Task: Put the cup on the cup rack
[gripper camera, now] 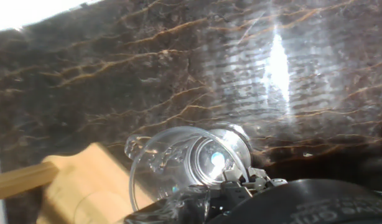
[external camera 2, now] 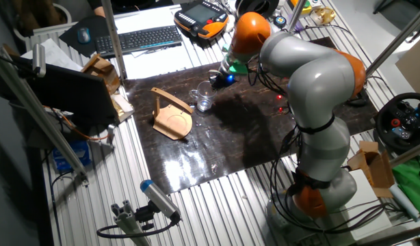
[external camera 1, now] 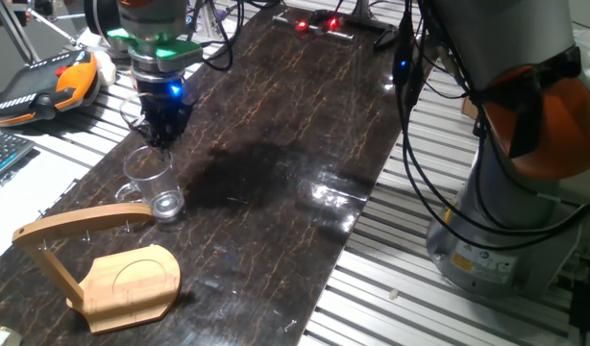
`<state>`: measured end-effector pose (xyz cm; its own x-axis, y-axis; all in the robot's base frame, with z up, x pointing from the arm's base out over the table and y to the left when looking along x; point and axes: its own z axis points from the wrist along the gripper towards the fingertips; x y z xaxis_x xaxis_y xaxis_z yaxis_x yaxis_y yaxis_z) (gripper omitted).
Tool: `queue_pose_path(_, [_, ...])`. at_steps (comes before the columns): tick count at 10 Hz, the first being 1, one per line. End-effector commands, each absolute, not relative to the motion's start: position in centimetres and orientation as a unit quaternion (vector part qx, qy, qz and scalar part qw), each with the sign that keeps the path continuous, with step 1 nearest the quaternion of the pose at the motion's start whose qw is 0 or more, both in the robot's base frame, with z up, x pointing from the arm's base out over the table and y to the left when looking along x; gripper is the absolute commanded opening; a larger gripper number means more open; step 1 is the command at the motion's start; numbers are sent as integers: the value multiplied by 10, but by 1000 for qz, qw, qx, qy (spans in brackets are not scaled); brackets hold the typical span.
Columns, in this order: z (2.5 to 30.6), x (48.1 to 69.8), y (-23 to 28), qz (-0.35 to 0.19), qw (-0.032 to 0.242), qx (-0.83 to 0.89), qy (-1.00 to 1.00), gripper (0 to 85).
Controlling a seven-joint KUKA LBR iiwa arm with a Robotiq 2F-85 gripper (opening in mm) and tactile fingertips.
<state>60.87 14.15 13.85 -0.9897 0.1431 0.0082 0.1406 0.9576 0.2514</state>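
The cup point(external camera 1: 151, 181) is a clear glass mug that leans over the dark mat, its thick base low and to the right. My gripper point(external camera 1: 159, 142) comes down onto its rim from above and looks shut on it. In the hand view the cup point(gripper camera: 191, 158) fills the lower middle, mouth towards the camera, with a fingertip point(gripper camera: 241, 182) at its rim. The cup rack point(external camera 1: 122, 274), a light wooden stand with a curved arm, stands just in front of the cup. From the other fixed view, the cup point(external camera 2: 204, 98) sits right of the rack point(external camera 2: 172, 119), under the gripper point(external camera 2: 215, 83).
The dark marbled mat point(external camera 1: 305, 115) covers a slatted metal table. An orange teach pendant point(external camera 1: 45, 86) and a keyboard point(external camera 2: 138, 39) lie beyond the mat's edge. The arm's base point(external camera 1: 506, 192) and its cables stand at the right.
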Motion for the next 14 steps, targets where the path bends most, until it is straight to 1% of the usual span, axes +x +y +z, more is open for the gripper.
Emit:
queue_pose_path(1, [139,608,142,121,1,72,990,33])
queue_pose_path(2, [140,608,142,110,-2,77,991,123])
queue_pose_path(3, [139,608,142,95,-1,76,993,237])
queue_pose_path(5, [140,609,142,88,-4,75,993,320])
queue_pose_path(6, [146,609,139,79,-10,76,994,370])
queue_pose_path(7, [158,608,136,76,-21,82,994,393])
queue_pose_path(9, [180,605,131,71,-34,91,993,393])
queue_pose_path(11, [182,596,141,82,-36,127,988,383])
queue_pose_path(13, [182,595,139,82,-36,127,988,380])
queue_pose_path(14, [182,595,137,74,-35,121,989,373])
